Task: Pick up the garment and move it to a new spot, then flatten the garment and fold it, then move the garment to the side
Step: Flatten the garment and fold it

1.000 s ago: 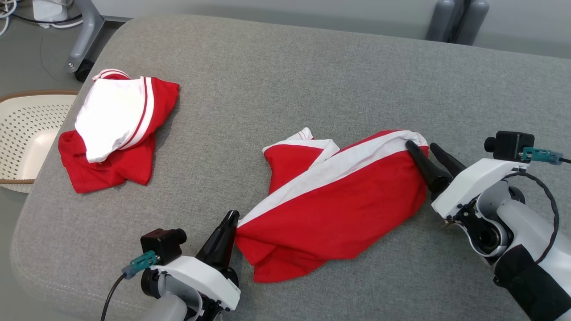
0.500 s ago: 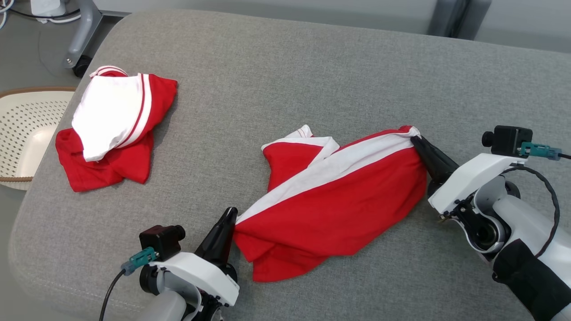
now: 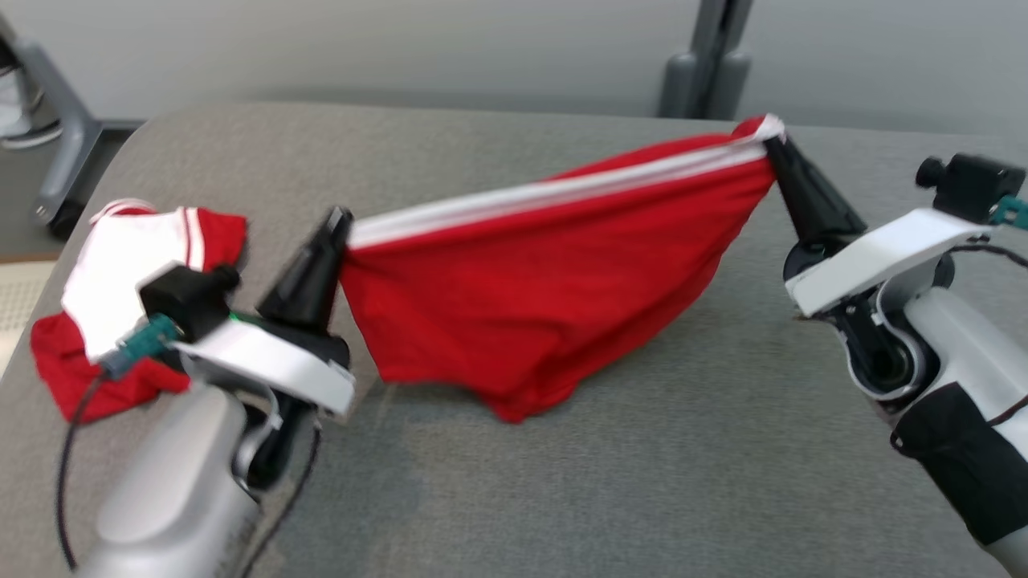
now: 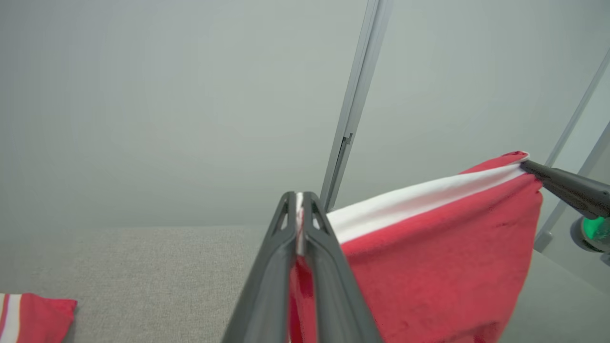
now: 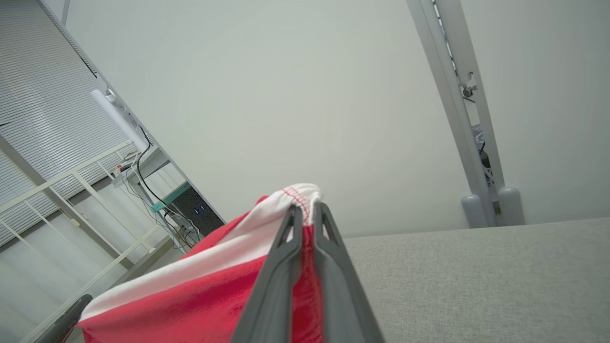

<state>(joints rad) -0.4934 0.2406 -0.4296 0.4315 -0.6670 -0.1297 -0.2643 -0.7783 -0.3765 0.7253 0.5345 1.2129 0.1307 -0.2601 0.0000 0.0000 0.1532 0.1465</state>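
No legible txt, labels, brands or nos. anywhere in these views.

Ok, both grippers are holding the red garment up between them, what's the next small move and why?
Probably carry the garment to a bare patch of grey surface, keeping it taut: left gripper and right gripper each pinch a waistband end, its bottom hanging low.

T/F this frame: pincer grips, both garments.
1. The left pincer is shut on the red garment with a white band. True.
2. A second red-and-white garment lies crumpled on the grey fabric surface, at the robot's left. True.
3. The garment lies flat on that surface. False: it hangs stretched between the left pincer and the right pincer.
4. The right pincer is open, clear of the cloth. False: it is shut on the band's other end.
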